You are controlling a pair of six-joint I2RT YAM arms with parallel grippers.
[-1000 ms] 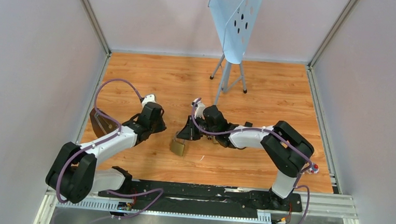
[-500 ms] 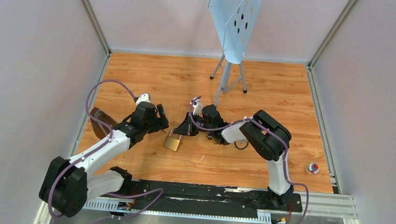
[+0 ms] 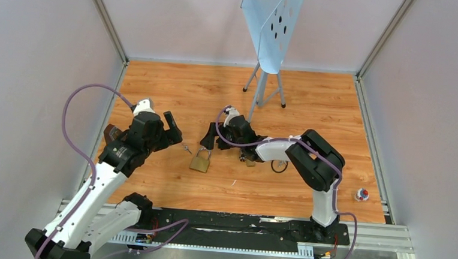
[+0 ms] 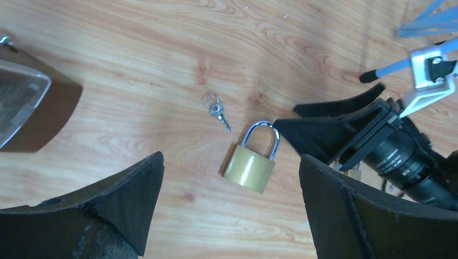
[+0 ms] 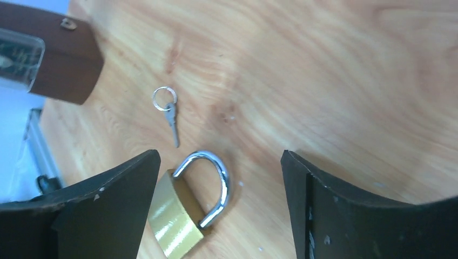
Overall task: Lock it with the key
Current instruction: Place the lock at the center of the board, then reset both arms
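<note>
The left gripper (image 3: 176,130) hangs wide open with nothing between its fingers, at the left of centre in the top view. The right gripper (image 3: 212,143) is just as open and just as empty, right of it, with the brass padlock (image 3: 200,162) lying flat on the wooden table (image 3: 312,104) just below its fingertips.

The key (image 4: 219,111) lies loose on the table in the gap between the two grippers. In the left wrist view it sits above the middle of the open jaws, up and to the left of the padlock, apart from it. Its long axis runs diagonally there: the small ring at the upper left, the blade slanting down and right toward the padlock's shackle.

In the top view the key (image 3: 186,148) is just beside the left fingertips, with the right gripper farther away, so the left arm looks better placed to pick it up, closing across the thin blade.
</note>
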